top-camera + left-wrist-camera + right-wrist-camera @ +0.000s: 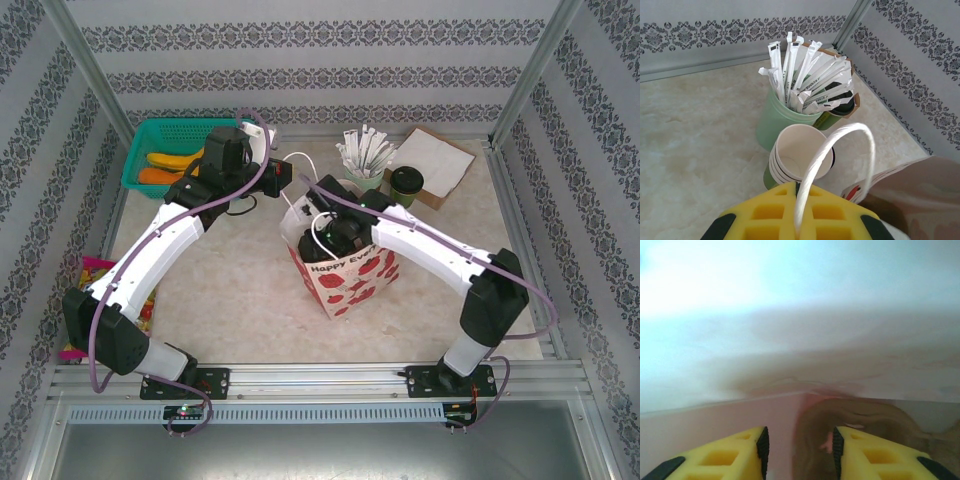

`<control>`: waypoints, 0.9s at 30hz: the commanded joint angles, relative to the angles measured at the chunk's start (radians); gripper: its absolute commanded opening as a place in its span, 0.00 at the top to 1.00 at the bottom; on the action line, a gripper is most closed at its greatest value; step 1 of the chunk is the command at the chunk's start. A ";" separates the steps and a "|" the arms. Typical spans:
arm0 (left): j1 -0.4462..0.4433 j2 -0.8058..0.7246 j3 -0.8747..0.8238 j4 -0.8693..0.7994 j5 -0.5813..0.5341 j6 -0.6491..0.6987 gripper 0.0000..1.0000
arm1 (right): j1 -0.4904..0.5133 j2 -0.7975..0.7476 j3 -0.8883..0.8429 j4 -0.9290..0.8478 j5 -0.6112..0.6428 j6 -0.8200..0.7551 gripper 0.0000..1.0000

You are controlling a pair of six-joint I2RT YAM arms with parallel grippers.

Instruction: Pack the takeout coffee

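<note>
A takeout coffee (406, 185), a green cup with a black lid, stands at the back right next to the cup of sticks; its lid (845, 106) peeks out behind that cup in the left wrist view. The paper bag (345, 268) with red prints stands mid-table. My left gripper (799, 202) is shut on the bag's white rope handle (840, 137), holding it up at the bag's far-left side (283, 178). My right gripper (338, 235) reaches down into the bag's mouth. In the right wrist view its jaws (800, 445) stand open, with a brown, ridged thing inside the bag showing between and beyond them.
A green cup of white-wrapped sticks (805, 95) and a stack of lidless cups (800, 155) stand just past the left gripper. A teal basket (150, 135) with produce sits at the back left, a flat cardboard box (435, 165) at the back right, colourful packets (90, 270) at the left edge.
</note>
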 commanded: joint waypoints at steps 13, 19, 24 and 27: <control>0.006 0.013 0.038 -0.083 0.010 0.038 1.00 | 0.005 -0.095 -0.077 0.261 -0.112 -0.086 0.10; 0.005 0.034 0.034 -0.085 0.149 0.067 1.00 | 0.018 -0.167 -0.136 0.447 -0.033 -0.165 0.02; 0.006 0.045 0.037 -0.102 0.113 0.081 1.00 | 0.030 -0.201 -0.148 0.531 0.052 -0.291 0.02; 0.006 0.046 0.047 -0.121 0.083 0.097 1.00 | 0.032 -0.246 -0.191 0.584 0.058 -0.353 0.02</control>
